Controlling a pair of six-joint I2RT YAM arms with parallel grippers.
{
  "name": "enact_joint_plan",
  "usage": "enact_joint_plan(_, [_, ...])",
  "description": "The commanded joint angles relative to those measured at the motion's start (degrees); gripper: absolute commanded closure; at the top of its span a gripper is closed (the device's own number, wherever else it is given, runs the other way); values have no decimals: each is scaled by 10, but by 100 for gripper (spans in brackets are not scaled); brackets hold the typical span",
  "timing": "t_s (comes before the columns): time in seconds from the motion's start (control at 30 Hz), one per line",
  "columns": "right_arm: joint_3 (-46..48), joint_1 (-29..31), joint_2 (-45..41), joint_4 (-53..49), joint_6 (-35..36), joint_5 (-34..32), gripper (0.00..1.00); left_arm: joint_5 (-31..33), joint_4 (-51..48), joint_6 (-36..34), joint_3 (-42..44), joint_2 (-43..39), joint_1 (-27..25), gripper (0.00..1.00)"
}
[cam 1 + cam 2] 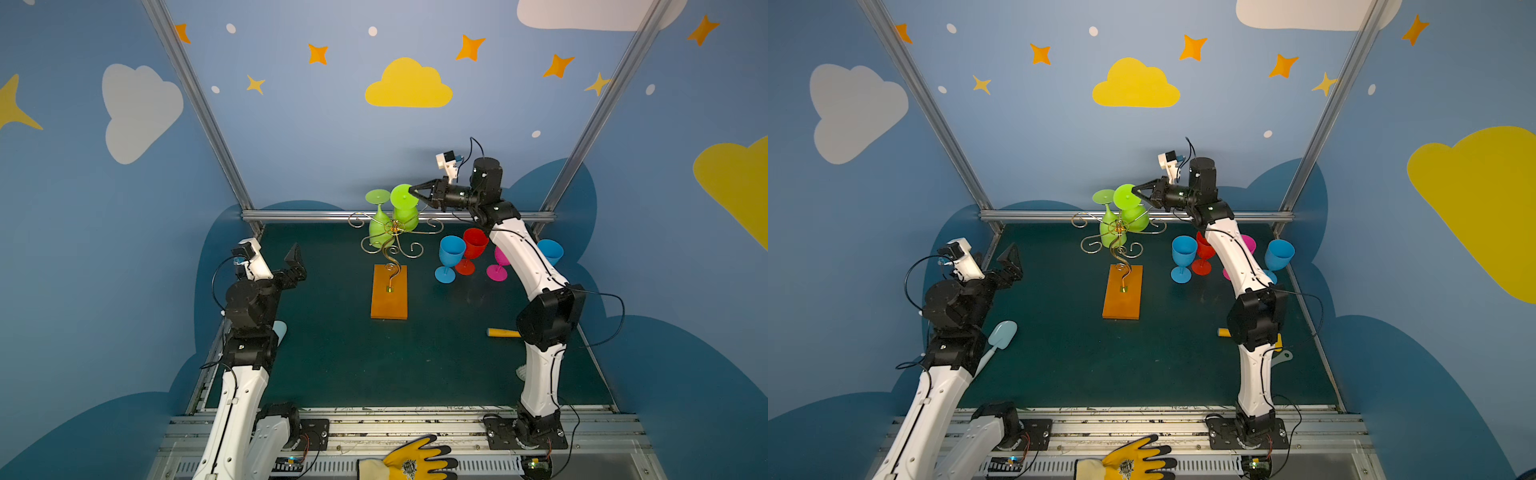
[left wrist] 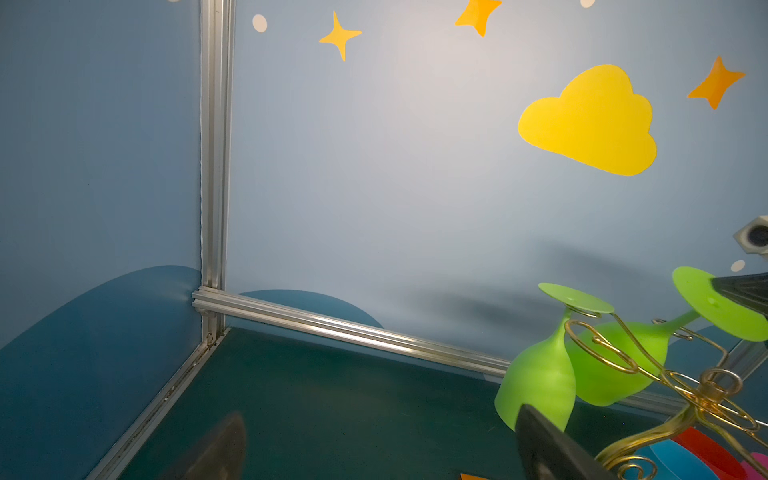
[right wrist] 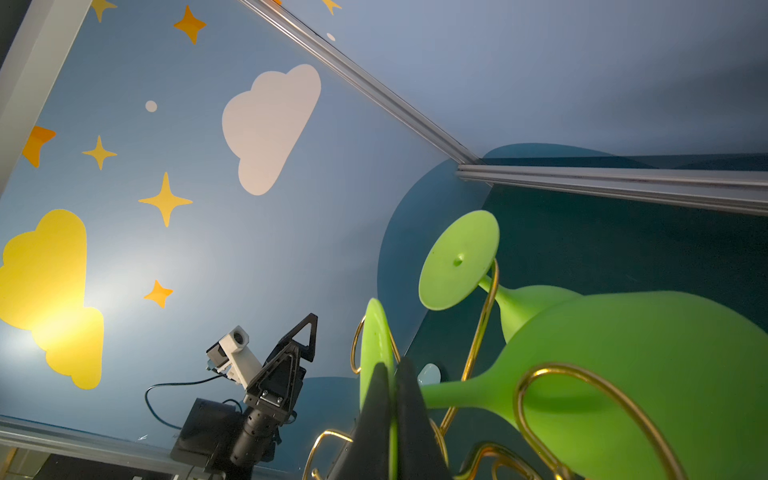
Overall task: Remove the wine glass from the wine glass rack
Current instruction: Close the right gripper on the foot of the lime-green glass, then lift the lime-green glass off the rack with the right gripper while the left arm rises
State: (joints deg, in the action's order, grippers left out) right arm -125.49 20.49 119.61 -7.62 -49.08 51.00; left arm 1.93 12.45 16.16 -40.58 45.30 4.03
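The wine glass [image 1: 409, 216], lime green and upside down, sits among the upper scrolls of the wine glass rack [image 1: 392, 247] at the far middle of the table [image 1: 332, 353]. It tilts, its round foot raised toward the right and its bowl down by the rack's centre. In the right wrist view a gold wire loop crosses in front of the bowl.

The right gripper [image 1: 413, 192] reaches in from the right. Its jaws are closed flat on the edge of that foot, one finger on each face.

A second green wine glass [image 1: 379, 232] hangs just beside the first, bowl down and nearly upright, with its foot resting on a wire arm. The rack's wavy stem is fixed to an orange-brown wooden base [image 1: 389, 297].

On the table to the right stand a blue goblet [image 1: 451, 251], a red goblet [image 1: 473, 243], a pink goblet [image 1: 498, 266] and another blue goblet [image 1: 550, 249], the last two partly hidden by the right arm.

The left gripper [image 1: 297, 266] hovers well apart at the left, with its jaws spread wide and nothing between them.

A yellow glove [image 1: 415, 459] lies on the front rail.
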Motion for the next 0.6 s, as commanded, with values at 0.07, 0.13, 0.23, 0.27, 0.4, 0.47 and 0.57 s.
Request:
enact_joint_plan(0.07, [-50,-5,37,7,-4,-19,100,3,5,1,7,-7,2,1])
enact_joint_plan(0.13, [-65,-7,48,10,-9,-21,100,3,6,0,7,-6,3,1])
enact_joint_plan(0.23, [-78,-14,60,18,-17,-27,100,3,5,0,7,-7,3,1])
enact_joint_plan(0.27, [-82,-18,63,20,-19,-31,100,3,5,-1,7,-7,3,1])
enact_joint_plan(0.4, [-86,-32,67,38,-34,-34,100,4,5,-2,7,-7,3,1])
enact_joint_plan(0.47, [-85,-40,65,44,-39,-36,100,3,5,-1,7,-8,3,1])
enact_joint_plan(0.57, [-82,-48,58,46,-37,-40,100,4,4,-1,7,-7,3,1])
